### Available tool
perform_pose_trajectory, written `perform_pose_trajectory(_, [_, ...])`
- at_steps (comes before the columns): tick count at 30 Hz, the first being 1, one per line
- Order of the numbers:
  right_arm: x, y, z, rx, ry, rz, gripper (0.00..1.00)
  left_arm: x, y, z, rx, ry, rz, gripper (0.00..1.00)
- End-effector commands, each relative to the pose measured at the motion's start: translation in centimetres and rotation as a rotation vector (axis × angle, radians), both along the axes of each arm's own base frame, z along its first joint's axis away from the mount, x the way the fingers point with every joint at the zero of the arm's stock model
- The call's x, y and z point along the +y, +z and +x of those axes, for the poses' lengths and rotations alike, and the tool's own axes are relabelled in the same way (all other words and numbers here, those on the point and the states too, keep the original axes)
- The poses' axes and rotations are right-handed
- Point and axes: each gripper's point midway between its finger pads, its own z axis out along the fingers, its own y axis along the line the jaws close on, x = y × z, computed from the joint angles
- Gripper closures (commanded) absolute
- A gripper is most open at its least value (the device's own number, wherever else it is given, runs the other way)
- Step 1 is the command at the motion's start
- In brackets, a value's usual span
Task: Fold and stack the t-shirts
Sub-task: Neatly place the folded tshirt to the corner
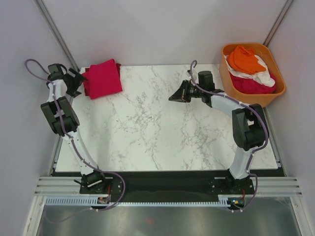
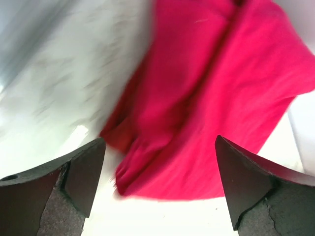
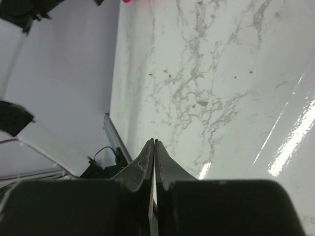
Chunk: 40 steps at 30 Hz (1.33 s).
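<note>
Here the left pincer [image 2: 160, 142] stands spread, the folded magenta t-shirt [image 2: 206, 98] just ahead.

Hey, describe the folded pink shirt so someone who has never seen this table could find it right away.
Start at the marble table and go to its far left corner, beside the open left claw. The pink shirt lies there. Unlike the shirts heaped in the orange tub at far right, it is folded flat on the table.
</note>
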Motion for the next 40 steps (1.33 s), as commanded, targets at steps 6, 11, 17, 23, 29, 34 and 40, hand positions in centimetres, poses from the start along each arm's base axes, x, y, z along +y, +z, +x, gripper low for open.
perform_pose_trajectory(6, [1.4, 2.3, -0.3, -0.227, -0.023, -0.327, 0.27, 9.4, 14.9, -10.0, -0.087, 0.384, 0.313, 0.00])
perform_pose_trajectory(11, [3.0, 4.3, -2.3, -0.351, -0.021, -0.389, 0.02, 5.0, 19.5, -14.4, -0.180, 0.355, 0.272, 0.00])
perform_pose_trajectory(17, [2.5, 9.8, -5.9, -0.620, -0.129, -0.380, 0.02, -3.2, 18.0, -20.5, -0.233, 0.194, 0.314, 0.00])
perform_pose_trajectory(23, [1.7, 10.4, -8.6, -0.699, -0.161, -0.260, 0.02, -13.7, 20.5, -20.3, -0.576, -0.093, 0.781, 0.00])
perform_pose_trajectory(29, [1.3, 10.0, -10.0, -0.688, -0.126, -0.258, 0.02, -14.4, 14.3, -21.9, -0.489, -0.144, 0.826, 0.00])
perform_pose_trajectory(34, [1.3, 11.2, -11.4, -0.722, -0.114, -0.191, 0.02, -15.3, 2.2, -23.1, -0.201, -0.298, 0.797, 0.00])
perform_pose_trajectory(40, [0.2, 12.3, -12.8, -0.791, -0.115, -0.181, 0.02, -16.7, 7.5, -20.0, -0.626, -0.174, 0.850, 0.03])
